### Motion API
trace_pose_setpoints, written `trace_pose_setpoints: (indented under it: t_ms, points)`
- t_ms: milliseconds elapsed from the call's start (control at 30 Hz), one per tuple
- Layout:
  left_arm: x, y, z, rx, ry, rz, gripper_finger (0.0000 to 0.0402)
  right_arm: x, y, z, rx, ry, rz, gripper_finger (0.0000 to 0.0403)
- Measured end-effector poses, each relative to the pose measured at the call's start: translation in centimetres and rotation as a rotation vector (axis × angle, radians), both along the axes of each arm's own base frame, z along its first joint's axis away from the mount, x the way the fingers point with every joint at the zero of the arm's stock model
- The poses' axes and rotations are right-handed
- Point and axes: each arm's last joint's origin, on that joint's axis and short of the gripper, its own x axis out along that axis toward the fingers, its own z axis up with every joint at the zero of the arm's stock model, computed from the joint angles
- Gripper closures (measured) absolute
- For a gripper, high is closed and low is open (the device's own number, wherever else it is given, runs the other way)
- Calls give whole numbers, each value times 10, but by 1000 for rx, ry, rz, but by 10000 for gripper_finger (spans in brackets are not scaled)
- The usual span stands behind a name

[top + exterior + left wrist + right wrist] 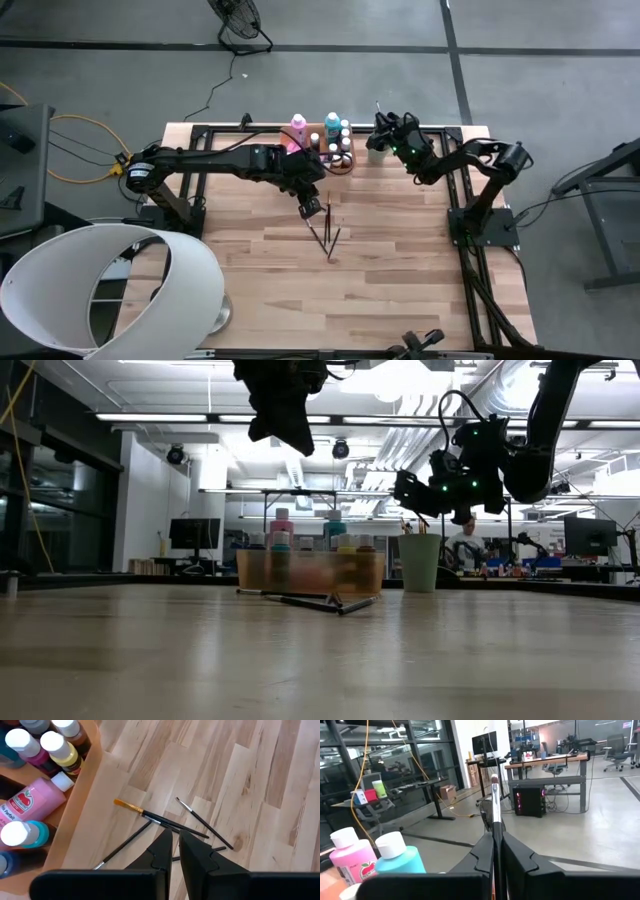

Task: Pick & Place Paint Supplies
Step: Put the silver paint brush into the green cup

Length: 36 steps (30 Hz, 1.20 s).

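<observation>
Several thin dark-handled paintbrushes (325,236) lie crossed on the wooden table; one of them has orange bristles (125,805). My left gripper (311,208) hangs shut well above them with nothing between its fingers (162,845). Behind them stands the translucent orange tray (310,572), holding paint bottles with white caps, pink (297,128) and teal (332,124) among them. To the tray's right stands the light green cup (420,563), with brushes sticking up out of it. My right gripper (440,488) is above the cup, shut on a paintbrush (495,805). My right gripper pinches the paintbrush's dark handle (496,827) between its two fingers. The fingers point about level, and the brush runs along them and out past their tips, bristle end (494,780) farthest out. The brush is lifted clear of the table.
A big white lampshade-like drum (110,290) covers the table's near left corner. Black frame rails (462,200) run along the table's left and right sides. Bare wood (380,280) stretches from the loose brushes to the near edge.
</observation>
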Motion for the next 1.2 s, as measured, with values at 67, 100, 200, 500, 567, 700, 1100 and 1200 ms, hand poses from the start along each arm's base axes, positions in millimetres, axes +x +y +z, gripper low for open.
trace_pose_setpoints:
  t_ms: [67,100,200,500,567,700,1100,1200]
  points:
    - [0,0,0,0,0,0,369,0,0,0,1,-3,0,386]
    - [0,0,0,0,0,0,369,0,0,0,2,-2,0,386]
    - [0,0,0,0,0,0,369,0,0,0,1,-1,0,386]
    - [0,0,0,1,0,1,369,0,-1,0,0,0,30,378]
    - [0,0,0,1,0,1,369,0,-1,0,-5,6,29,375]
    - [0,0,0,0,-1,2,369,0,-1,0,-10,16,29,369]
    - [0,0,0,-1,-1,3,369,0,-1,0,-10,16,29,366]
    - [0,0,0,-1,-1,3,369,0,-1,0,-11,19,29,366]
